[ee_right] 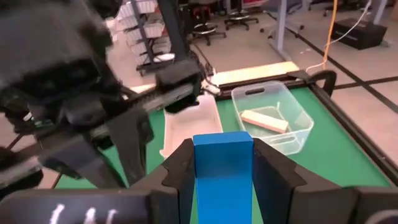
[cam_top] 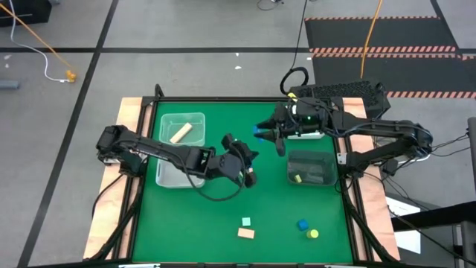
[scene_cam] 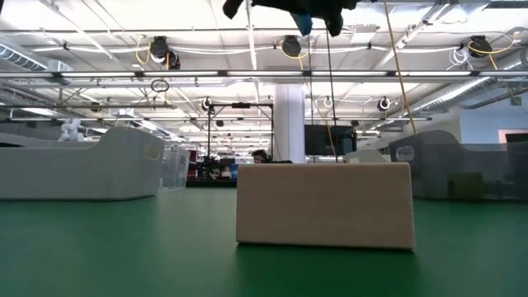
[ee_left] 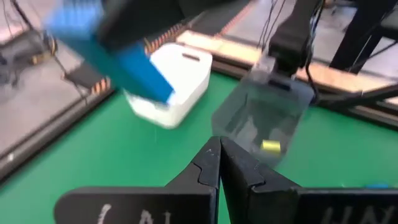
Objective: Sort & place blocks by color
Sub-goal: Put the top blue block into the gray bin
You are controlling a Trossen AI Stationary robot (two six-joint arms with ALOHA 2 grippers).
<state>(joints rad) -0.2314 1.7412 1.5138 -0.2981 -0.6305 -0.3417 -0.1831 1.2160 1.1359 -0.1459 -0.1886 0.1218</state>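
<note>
A: Item one, nearest the right gripper?

B: A blue block, clamped between my right jaws and standing upright between the two fingers. I hold it lifted off the green table so it can travel to a bin.

A: And just beyond those jaws?

B: The white bin, almost directly beneath them in the high view. I judge that is where blue belongs, which explains carrying the block there. Its contents I cannot see.

A: Left gripper?

B: Jaws pressed shut on nothing, moving mid-table, clear of the right arm's path.

A: What lies ahead of its fingertips?

B: The clear grey bin with one yellow block inside; yellow is sorted there.

A: Farther from the right jaws?

B: A clear bin holding a tan wooden plank, wood's place. A second white bin sits next to it.

A: Unsorted stock?

B: Far from both jaws, near the table edge: mint green block, tan block, blue cube, yellow piece.
</note>
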